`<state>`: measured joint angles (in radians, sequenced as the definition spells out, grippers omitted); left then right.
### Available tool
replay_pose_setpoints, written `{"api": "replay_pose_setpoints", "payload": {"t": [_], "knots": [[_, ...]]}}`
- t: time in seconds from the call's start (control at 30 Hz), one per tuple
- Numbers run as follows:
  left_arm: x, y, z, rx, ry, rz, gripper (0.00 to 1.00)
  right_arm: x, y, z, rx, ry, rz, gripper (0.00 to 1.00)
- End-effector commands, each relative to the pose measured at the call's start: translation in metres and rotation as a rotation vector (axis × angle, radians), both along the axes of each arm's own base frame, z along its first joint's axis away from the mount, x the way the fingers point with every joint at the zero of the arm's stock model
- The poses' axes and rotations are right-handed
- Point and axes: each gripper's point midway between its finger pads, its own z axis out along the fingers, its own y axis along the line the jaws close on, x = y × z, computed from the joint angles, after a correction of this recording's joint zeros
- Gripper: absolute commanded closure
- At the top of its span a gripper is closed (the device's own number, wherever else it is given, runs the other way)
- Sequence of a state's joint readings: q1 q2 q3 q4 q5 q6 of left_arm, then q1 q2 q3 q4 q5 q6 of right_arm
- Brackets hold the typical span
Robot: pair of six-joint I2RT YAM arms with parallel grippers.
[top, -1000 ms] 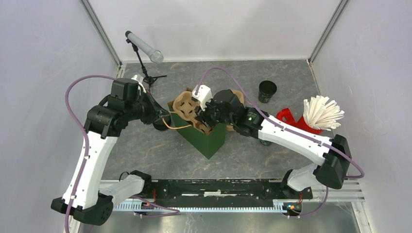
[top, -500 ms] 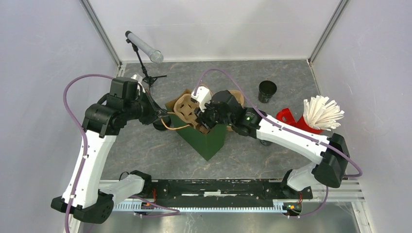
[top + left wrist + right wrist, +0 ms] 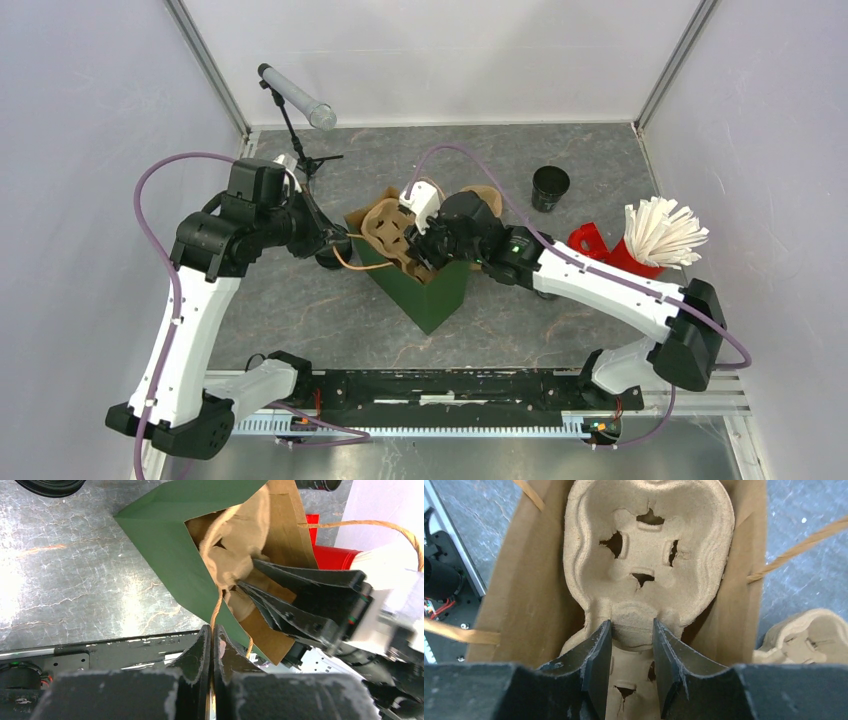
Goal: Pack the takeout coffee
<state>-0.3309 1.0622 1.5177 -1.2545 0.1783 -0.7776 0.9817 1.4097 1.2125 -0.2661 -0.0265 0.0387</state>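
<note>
Lengthwise inside paper bag (image 3: 519, 580), cup tray (image 3: 644, 540) in right claw (image 3: 631, 626).

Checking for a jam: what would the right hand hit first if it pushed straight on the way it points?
The pulp cup tray: the right hand grips its middle ridge, with the tray's far wells straight ahead inside the paper bag. Past that probably the bag's bottom, though depth is unclear.

At 6 o'clock the left fingers (image 3: 199, 652) are pressed together on the twine handle (image 3: 216, 607) of a green paper bag (image 3: 165, 545), which sits open-mouthed at the centre on the grey marbled bench (image 3: 65, 580). A pulp tray (image 3: 225, 555) fills its brown inside. The black right fingers (image 3: 300, 615) reach in from 3 o'clock. A red piece (image 3: 335, 557) shows at 2 o'clock.
</note>
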Motion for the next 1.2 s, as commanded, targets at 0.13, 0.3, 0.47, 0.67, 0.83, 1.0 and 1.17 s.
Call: {"api": "replay_pose_setpoints", "payload": {"t": [0.13,0.3,0.47,0.67,0.83,1.0,1.17], "knots": [[-0.005,-0.007,0.01,-0.041,-0.052,-0.066,0.98,-0.003,0.008,-0.022,-0.042,0.1,-0.018,0.61],[-0.01,-0.012,0.011,-0.066,-0.053,-0.091,0.97,-0.005,0.012,-0.04,-0.056,0.14,-0.03,0.59],[-0.019,-0.018,0.005,-0.097,-0.021,-0.129,0.87,-0.013,0.011,-0.058,-0.084,0.176,-0.031,0.55],[-0.021,-0.009,0.003,-0.058,-0.028,-0.098,0.49,-0.006,0.015,-0.033,-0.075,0.158,-0.052,0.43],[-0.019,-0.001,0.013,-0.022,-0.062,-0.08,0.38,0.0,0.018,0.014,-0.014,0.115,-0.068,0.37],[-0.011,0.018,0.018,0.081,-0.104,-0.029,0.27,-0.004,0.012,0.04,0.033,0.105,-0.081,0.34],[0.01,0.035,0.023,0.192,-0.164,0.023,0.25,-0.013,0.006,0.072,0.131,0.081,-0.068,0.34]]}}
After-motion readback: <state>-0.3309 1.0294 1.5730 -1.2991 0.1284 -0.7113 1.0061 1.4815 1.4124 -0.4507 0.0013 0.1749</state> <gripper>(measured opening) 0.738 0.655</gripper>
